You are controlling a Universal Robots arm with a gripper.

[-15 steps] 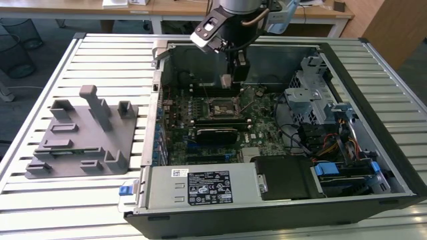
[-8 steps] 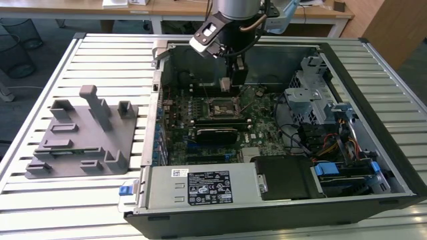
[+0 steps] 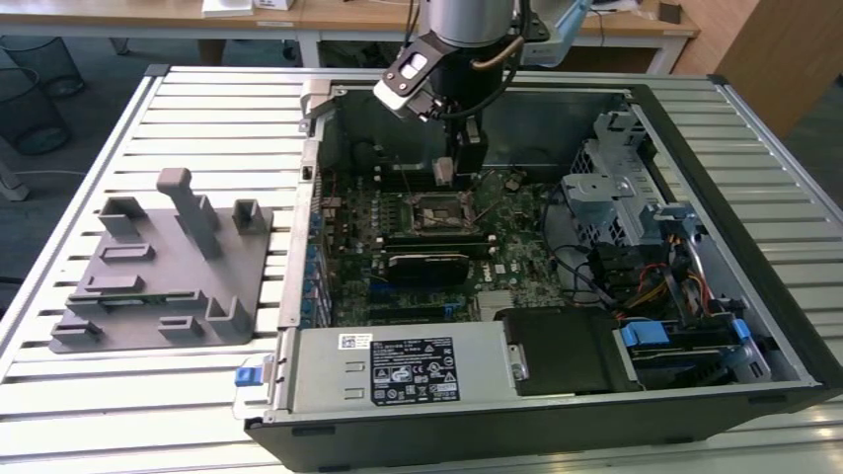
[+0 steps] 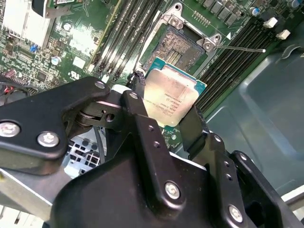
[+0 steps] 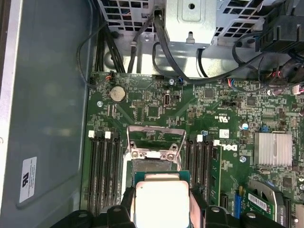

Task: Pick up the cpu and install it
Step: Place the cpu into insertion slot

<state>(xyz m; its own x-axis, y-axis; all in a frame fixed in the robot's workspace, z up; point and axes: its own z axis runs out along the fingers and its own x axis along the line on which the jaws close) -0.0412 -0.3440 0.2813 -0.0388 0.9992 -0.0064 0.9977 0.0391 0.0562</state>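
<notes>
near open socket (image 4: 179, 45), jaws clamp cpu (image 4: 171, 97); lid print illegible

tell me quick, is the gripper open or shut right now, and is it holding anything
gripper: closed on the cpu, which is not yet seated in the open socket.

Clock directions: read on the exterior view, centred on the socket (image 3: 432, 212).
Above the socket: taken up by the gripper (image 4: 165, 103), clamped on the cpu (image 4: 173, 92).
Load plate (image 5: 156, 140): raised at the socket's edge.
Memory slots (image 5: 102, 166): low rows on both sides of the socket.
12 o'clock: memory slots, then the rear wall.
3 o'clock: drive cage (image 3: 613, 188), tall.
4 o'clock: loose cables (image 3: 586, 267).
6 o'clock: black ribbed block (image 3: 424, 265) just beside the socket; power supply (image 3: 395, 370) beyond.
9 o'clock: side wall (image 3: 312, 197); outside it, grey tray (image 3: 158, 262) with upright posts.
</notes>
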